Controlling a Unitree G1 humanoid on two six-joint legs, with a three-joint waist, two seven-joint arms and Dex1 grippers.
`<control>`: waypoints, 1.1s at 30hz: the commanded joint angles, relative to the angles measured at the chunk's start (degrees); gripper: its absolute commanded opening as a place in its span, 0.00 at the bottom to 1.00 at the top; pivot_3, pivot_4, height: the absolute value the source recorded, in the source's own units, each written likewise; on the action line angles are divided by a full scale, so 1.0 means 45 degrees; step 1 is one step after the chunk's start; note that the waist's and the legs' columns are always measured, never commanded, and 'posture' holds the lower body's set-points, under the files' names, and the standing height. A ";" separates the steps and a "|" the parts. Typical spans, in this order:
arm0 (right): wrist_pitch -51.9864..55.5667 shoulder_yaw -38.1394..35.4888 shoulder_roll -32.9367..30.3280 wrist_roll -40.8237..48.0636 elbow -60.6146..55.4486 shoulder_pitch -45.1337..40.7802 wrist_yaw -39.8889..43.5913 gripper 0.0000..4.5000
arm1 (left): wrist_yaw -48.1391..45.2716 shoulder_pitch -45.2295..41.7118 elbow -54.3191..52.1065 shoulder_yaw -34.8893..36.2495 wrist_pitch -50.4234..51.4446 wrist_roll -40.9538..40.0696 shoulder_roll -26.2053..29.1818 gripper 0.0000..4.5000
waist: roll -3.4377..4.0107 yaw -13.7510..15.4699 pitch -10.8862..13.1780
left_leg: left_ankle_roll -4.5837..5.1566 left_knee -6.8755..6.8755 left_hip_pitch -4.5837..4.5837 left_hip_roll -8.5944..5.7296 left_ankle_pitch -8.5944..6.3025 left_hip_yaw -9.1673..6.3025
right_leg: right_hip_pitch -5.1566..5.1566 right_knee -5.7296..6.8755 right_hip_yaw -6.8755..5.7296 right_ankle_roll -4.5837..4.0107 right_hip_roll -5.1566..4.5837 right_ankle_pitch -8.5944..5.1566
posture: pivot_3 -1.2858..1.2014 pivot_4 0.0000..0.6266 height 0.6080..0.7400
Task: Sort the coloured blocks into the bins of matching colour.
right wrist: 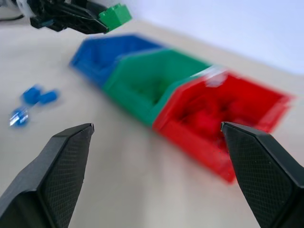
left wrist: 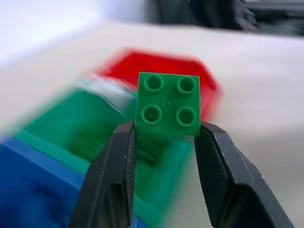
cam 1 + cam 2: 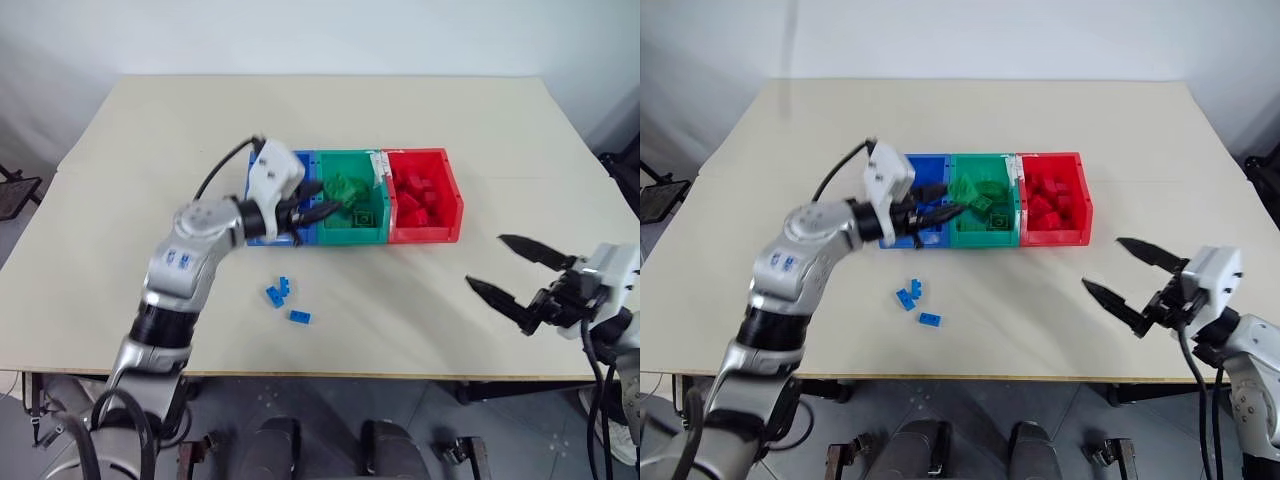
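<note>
My left gripper (image 3: 326, 202) is shut on a green block (image 2: 167, 107), a square brick with four studs pinched by its sides. It hangs over the near rim where the blue bin (image 3: 931, 165) meets the green bin (image 3: 352, 158); the right wrist view also shows that block (image 1: 115, 15). The red bin (image 3: 452, 196) joins the green one on its right. Green blocks lie in the green bin and red ones in the red bin. Three blue blocks (image 3: 279, 291) lie on the table in front of the blue bin. My right gripper (image 3: 486, 261) stands open and empty, right of the bins.
The bins sit mid-table on a beige tabletop (image 3: 150, 150). The table's front edge (image 3: 400, 374) runs just below the blue blocks and my right gripper. A dark object (image 3: 15, 190) stands beyond the table's left side.
</note>
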 commanded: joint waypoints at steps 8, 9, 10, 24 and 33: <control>-0.0032 -0.0029 0.0661 0.0111 -0.1489 0.0410 -0.1219 1.00 | -0.0718 -0.2846 0.6074 -0.0355 -0.2791 0.1380 -0.0940 0.53 | -0.0002 -0.0151 0.0001 | 0.0004 -0.0025 -0.0030 -0.0009 0.0001 0.0006 | -0.0029 0.0005 -0.0008 0.0006 0.0003 0.0003 | 0.52 0.24 1.00; -0.0037 0.0026 0.0682 0.0087 -0.1518 0.0389 -0.1243 1.00 | -0.0706 -0.2843 0.6143 -0.0306 -0.2964 0.1433 -0.0938 0.59 | -0.0002 -0.0179 0.0001 | 0.0004 -0.0026 -0.0028 -0.0008 0.0000 0.0004 | -0.0029 0.0007 -0.0008 0.0006 0.0003 0.0003 | 0.52 0.24 1.00; -0.0058 0.0114 0.0683 0.0052 -0.1519 0.0350 -0.1222 1.00 | -0.0763 -0.2755 0.6058 -0.0220 -0.3019 0.1413 -0.0894 0.65 | -0.0003 -0.0184 0.0002 | 0.0004 -0.0027 -0.0028 -0.0007 0.0001 0.0005 | -0.0032 0.0007 -0.0007 0.0006 0.0003 0.0003 | 0.52 0.24 1.00; -0.0814 0.3144 -0.0073 -0.0889 0.1293 -0.2874 0.2267 1.00 | -0.4565 0.4758 -0.1451 0.3048 -0.3101 -0.1487 0.3668 0.99 | -0.0002 -0.0526 0.0002 | 0.0003 -0.0034 -0.0020 0.0088 0.0000 0.0002 | -0.0033 0.0005 0.0000 0.0004 0.0009 0.0003 | 0.52 0.24 1.00; -0.1995 0.4535 -0.0149 -0.1705 0.4468 -0.5129 0.5027 1.00 | -0.4646 1.1034 -0.3227 0.7895 -0.4031 -0.2409 0.5326 0.99 | -0.0005 -0.0368 0.0003 | 0.0018 -0.0019 -0.0013 0.0087 -0.0022 -0.0009 | -0.0019 -0.0043 -0.0011 -0.0004 -0.0027 0.0001 | 0.52 0.24 1.00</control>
